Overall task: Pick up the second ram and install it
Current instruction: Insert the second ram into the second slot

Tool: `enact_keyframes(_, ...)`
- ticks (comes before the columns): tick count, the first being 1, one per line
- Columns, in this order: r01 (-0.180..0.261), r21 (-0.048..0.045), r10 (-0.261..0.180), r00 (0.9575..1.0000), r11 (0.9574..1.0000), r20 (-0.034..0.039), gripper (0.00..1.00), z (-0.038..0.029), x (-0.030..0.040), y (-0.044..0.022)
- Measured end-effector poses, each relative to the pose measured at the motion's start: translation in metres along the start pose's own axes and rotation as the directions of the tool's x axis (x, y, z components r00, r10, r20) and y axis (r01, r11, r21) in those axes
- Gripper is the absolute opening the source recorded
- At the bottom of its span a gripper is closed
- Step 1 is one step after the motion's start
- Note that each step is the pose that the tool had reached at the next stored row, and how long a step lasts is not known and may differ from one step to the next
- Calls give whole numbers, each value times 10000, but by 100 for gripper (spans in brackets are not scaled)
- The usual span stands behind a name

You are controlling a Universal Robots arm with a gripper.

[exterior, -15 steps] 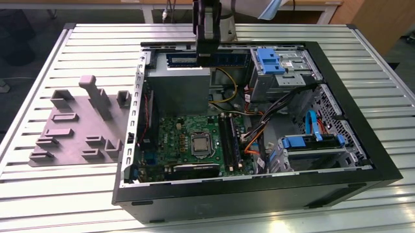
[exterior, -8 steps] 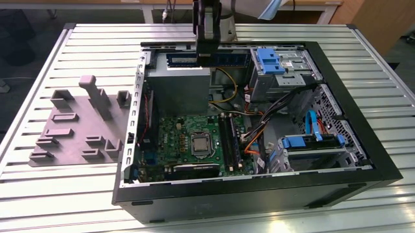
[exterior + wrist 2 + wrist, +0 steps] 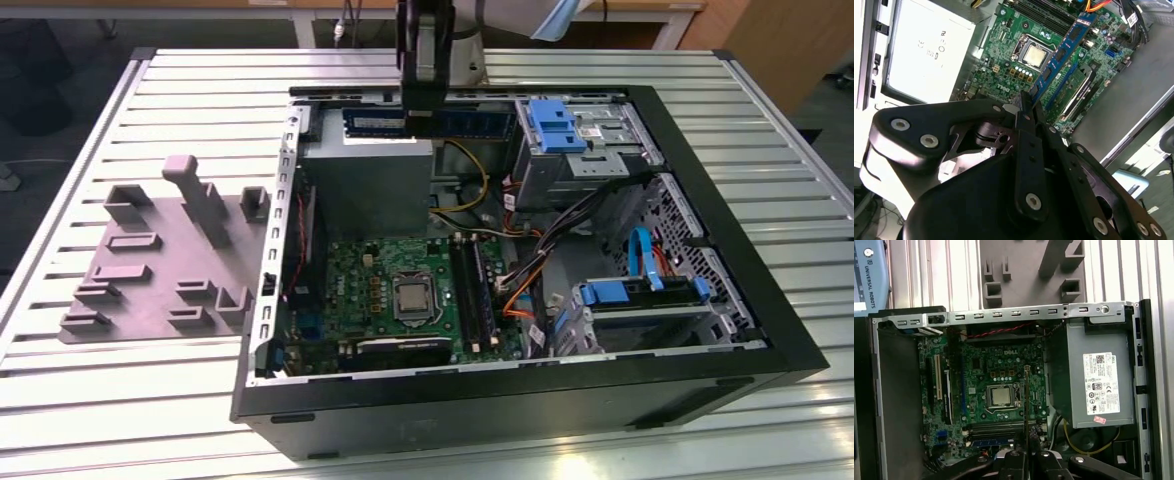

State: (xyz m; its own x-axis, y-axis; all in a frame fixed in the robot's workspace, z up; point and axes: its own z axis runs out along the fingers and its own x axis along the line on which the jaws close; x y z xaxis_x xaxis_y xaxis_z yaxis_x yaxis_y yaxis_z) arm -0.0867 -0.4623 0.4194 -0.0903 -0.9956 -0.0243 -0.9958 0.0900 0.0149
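Observation:
My gripper [image 3: 424, 116] hangs over the far part of the open computer case [image 3: 534, 390], shut on the second ram [image 3: 427, 122]. This is a blue-green stick with black chips, held level above the grey power supply [image 3: 367, 185]. In the second wrist view the fingers [image 3: 1025, 125] pinch the stick [image 3: 1064, 50], which stretches away over the green motherboard [image 3: 1004, 45]. The first wrist view shows the stick edge-on as a thin dark line [image 3: 1026, 405] rising from the gripper [image 3: 1026, 456]. Another memory stick [image 3: 989, 443] sits in one of the long black slots [image 3: 470, 290].
A grey plastic holder block [image 3: 160, 260] lies on the slatted table [image 3: 107, 420] at the exterior view's left of the case. Inside the case are blue drive bays [image 3: 561, 125], orange and blue cables [image 3: 641, 260] and the processor socket [image 3: 411, 300].

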Motion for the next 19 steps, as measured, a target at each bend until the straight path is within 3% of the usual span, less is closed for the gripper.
enact_keyframes(9, -578, 14, 578, 9983, 9983, 8, 14, 3, 0, 0)
enact_keyframes(19, -1114, 27, 1114, 9938, 9938, 16, 14, 4, 0, 0)
